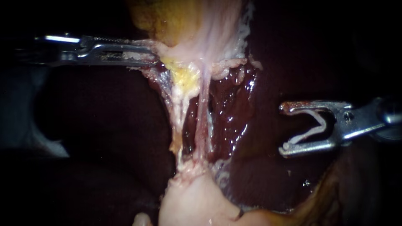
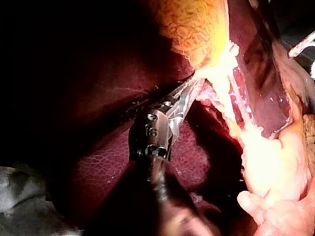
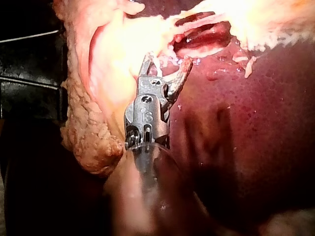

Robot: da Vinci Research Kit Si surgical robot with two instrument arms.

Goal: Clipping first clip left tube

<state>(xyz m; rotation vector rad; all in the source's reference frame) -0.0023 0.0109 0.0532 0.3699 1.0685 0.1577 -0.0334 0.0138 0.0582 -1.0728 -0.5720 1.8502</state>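
Observation:
My left instrument (image 1: 144,56) comes in from the left, its jaws shut on pale tissue at the lower end of the gallbladder (image 1: 184,21) and holding it taut. Two thin tubes run down from there: the left tube (image 1: 178,121), with yellow fat on it, and the right tube (image 1: 203,117). My right instrument (image 1: 284,128) stands well to the right of both tubes and touches neither. Its jaws stand wide apart with a white V-shaped clip (image 1: 312,127) seated between them. The left wrist view shows the left instrument (image 2: 186,94) gripping that tissue. The right wrist view shows the right instrument (image 3: 166,63) short of the tubes.
Dark red, wet liver (image 1: 234,104) lies behind and to the right of the tubes. A pale lump of tissue (image 1: 192,201) sits where the tubes end below. Yellowish fatty tissue (image 3: 88,132) lies beside the right instrument's shaft.

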